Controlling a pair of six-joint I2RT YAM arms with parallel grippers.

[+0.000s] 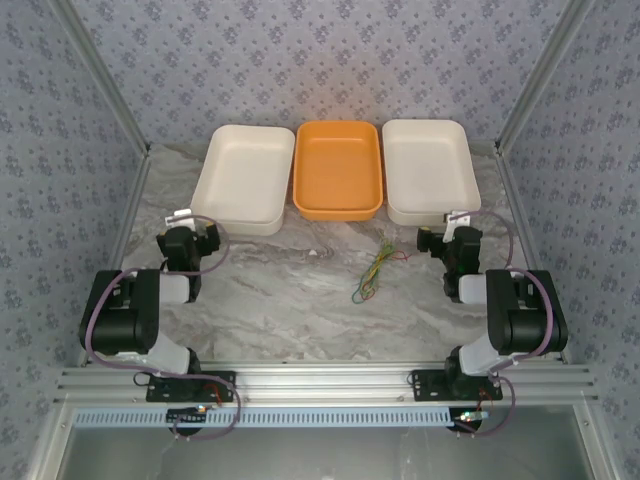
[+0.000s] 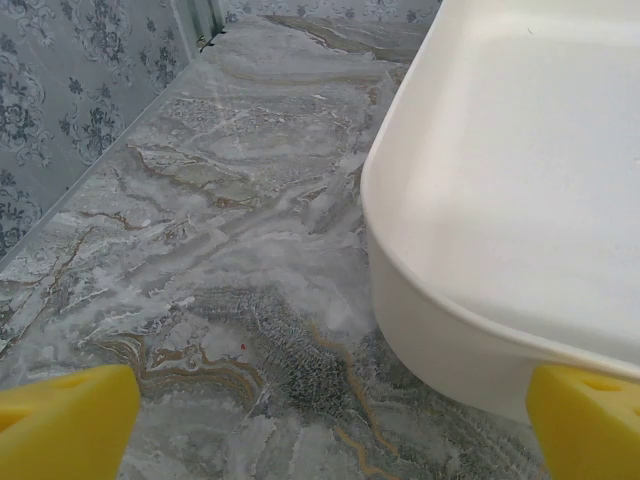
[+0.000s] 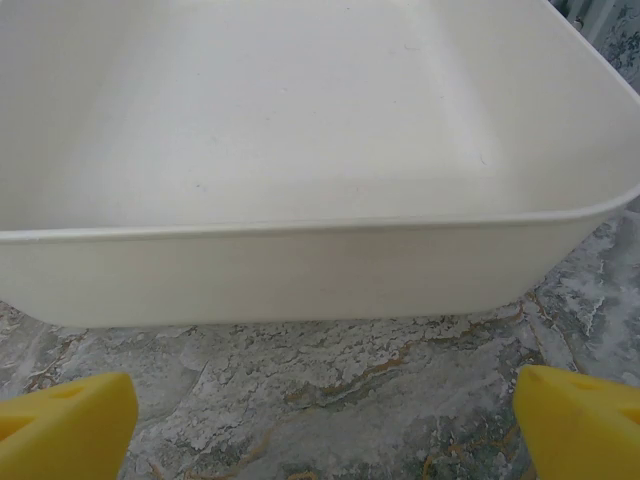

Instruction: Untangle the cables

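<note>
The cables point(image 1: 374, 270) lie bunched on the table point(image 1: 290, 290), at 5 o'clock from the orange tray point(image 1: 338, 170). The bunch runs from 7 to 1 o'clock. The left gripper point(image 2: 320, 425) and the right gripper point(image 3: 325, 425) have jaws wide apart.

A small tangle of thin cables point(image 1: 375, 270) lies loose on the marble surface point(image 1: 280, 290), right of centre. Green, yellow and red strands overlap, trailing diagonally below the orange tray point(image 1: 338, 170).
</note>
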